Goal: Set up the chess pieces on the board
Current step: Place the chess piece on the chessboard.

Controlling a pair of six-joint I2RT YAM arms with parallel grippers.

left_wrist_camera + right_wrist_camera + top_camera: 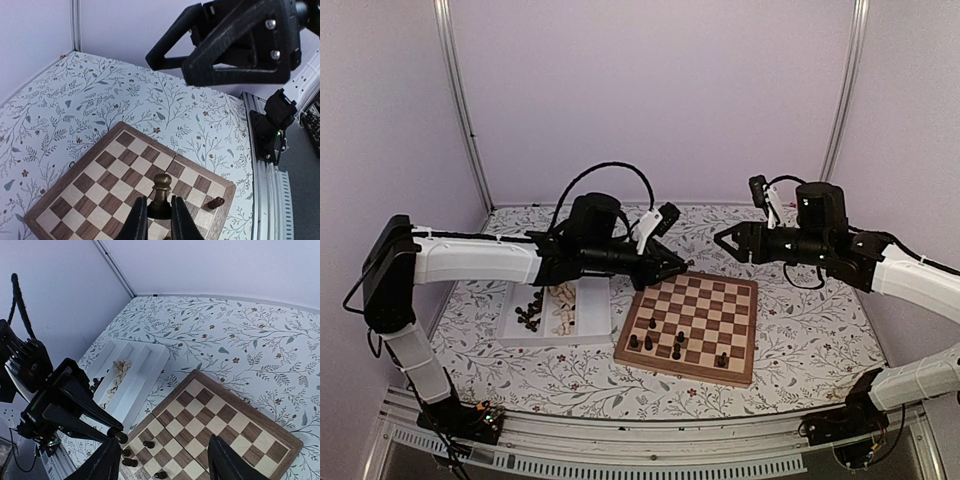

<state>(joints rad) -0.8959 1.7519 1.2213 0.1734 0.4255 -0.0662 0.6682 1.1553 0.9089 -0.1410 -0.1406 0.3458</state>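
We see the left gripper [159,206] clamped on a dark chess piece [160,184]. Its two fingers [137,222] press against the lower body, and the round head sticks out sideways beyond them. In the top view this gripper [682,266] hangs over the far-left corner of the chessboard [720,300]. The held piece touches no square.

The right gripper [162,442] has its fingers [225,462] set well apart with nothing between them. In the top view it is above the far edge of the board, pointing at the left gripper, near it but not touching.

On the board, several dark pieces [676,350] stand in the rows nearest the arm bases. One more, the fallen piece [216,202], seems to lie on its side by the near-right corner.

Just left of the board sits a white tray [592,300]. The loose dark pieces [530,315] are heaped in its left compartment and the pale pieces [562,305] in its middle one. Board and tray rest on a floral table cover [800,330].
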